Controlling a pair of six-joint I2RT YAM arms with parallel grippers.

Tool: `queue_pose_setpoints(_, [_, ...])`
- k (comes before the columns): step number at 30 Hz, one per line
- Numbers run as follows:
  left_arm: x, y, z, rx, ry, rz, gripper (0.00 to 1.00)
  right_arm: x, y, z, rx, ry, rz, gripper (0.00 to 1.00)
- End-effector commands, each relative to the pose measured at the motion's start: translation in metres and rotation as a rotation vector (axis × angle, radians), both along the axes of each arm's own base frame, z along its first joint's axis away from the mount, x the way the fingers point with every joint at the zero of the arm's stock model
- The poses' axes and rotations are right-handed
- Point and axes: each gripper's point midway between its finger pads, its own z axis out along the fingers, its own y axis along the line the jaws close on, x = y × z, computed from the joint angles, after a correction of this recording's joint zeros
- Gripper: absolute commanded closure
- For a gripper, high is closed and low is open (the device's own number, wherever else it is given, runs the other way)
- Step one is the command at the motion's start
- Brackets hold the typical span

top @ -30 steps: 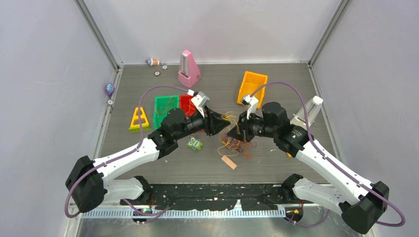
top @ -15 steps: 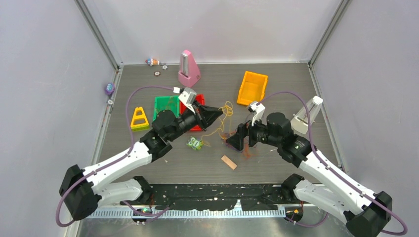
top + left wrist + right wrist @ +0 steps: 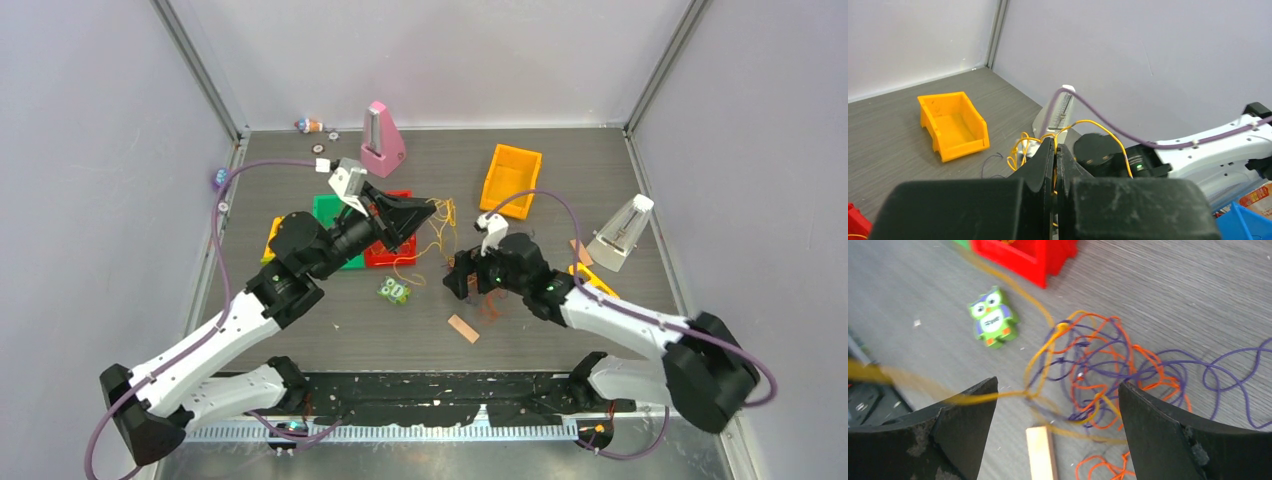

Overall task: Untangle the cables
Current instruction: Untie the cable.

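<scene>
The cables are a loose tangle of orange, purple and yellow strands (image 3: pixel 1098 375) lying on the grey table, seen in the top view as cables (image 3: pixel 484 298) just right of centre. My left gripper (image 3: pixel 428 212) is raised to the left of the tangle and shut on a yellow strand (image 3: pixel 446 212). That strand loops out past the closed left gripper (image 3: pixel 1055 146) as yellow wire (image 3: pixel 1018 147) and stretches down to the tangle. My right gripper (image 3: pixel 462 283) hovers low over the tangle. In its own view the right gripper (image 3: pixel 1058 385) stands wide open with nothing held.
An orange bin (image 3: pixel 511 178) and a pink metronome (image 3: pixel 381 140) stand at the back, and a white metronome (image 3: pixel 622 232) is at the right. A green tray (image 3: pixel 325 208) and a red tray (image 3: pixel 385 252) sit under the left arm. An owl toy (image 3: pixel 394 291) and a wooden block (image 3: pixel 463 328) lie near the tangle.
The left gripper has shut on the yellow strand and drawn it up and to the left. The right gripper has opened, let go and dropped down over the tangle.
</scene>
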Motion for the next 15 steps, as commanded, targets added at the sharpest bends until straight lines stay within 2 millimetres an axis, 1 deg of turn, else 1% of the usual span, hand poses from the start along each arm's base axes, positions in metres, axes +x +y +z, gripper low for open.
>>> queue_pose_setpoints(1, [-0.010,0.020,0.038,-0.058,-0.057,0.025,1.00,0.052,-0.003,-0.001,-0.032,-0.060,-0.239,0.05])
queue_pose_setpoints(2, [-0.012,0.030,0.044,-0.070,-0.069,0.054,1.00,0.058,-0.007,-0.013,-0.060,-0.030,-0.296,0.04])
queue_pose_setpoints(4, [-0.013,0.051,0.054,-0.074,-0.092,0.120,1.00,0.059,-0.018,-0.035,-0.122,0.028,-0.362,0.04])
queue_pose_setpoints(6, [-0.016,0.071,0.062,-0.061,-0.110,0.178,1.00,0.055,-0.030,-0.053,-0.171,0.076,-0.414,0.04])
queue_pose_setpoints(8, [-0.020,0.093,0.069,-0.047,-0.131,0.247,1.00,0.050,-0.043,-0.064,-0.208,0.107,-0.468,0.01])
queue_pose_setpoints(9, [-0.024,0.109,0.071,-0.040,-0.138,0.295,1.00,0.046,-0.051,-0.070,-0.235,0.124,-0.488,0.03])
queue_pose_setpoints(10, [-0.025,0.122,0.070,-0.027,-0.140,0.340,1.00,0.044,-0.061,-0.072,-0.252,0.131,-0.536,0.06])
queue_pose_setpoints(12, [-0.025,0.151,0.065,-0.005,-0.129,0.459,1.00,0.035,-0.082,-0.081,-0.306,0.167,-0.603,0.09])
queue_pose_setpoints(13, [-0.025,0.165,0.061,0.008,-0.120,0.520,1.00,0.034,-0.089,-0.082,-0.316,0.175,-0.631,0.10])
queue_pose_setpoints(15, [-0.022,0.194,0.046,0.060,-0.086,0.648,1.00,0.029,-0.105,-0.083,-0.334,0.190,-0.699,0.15])
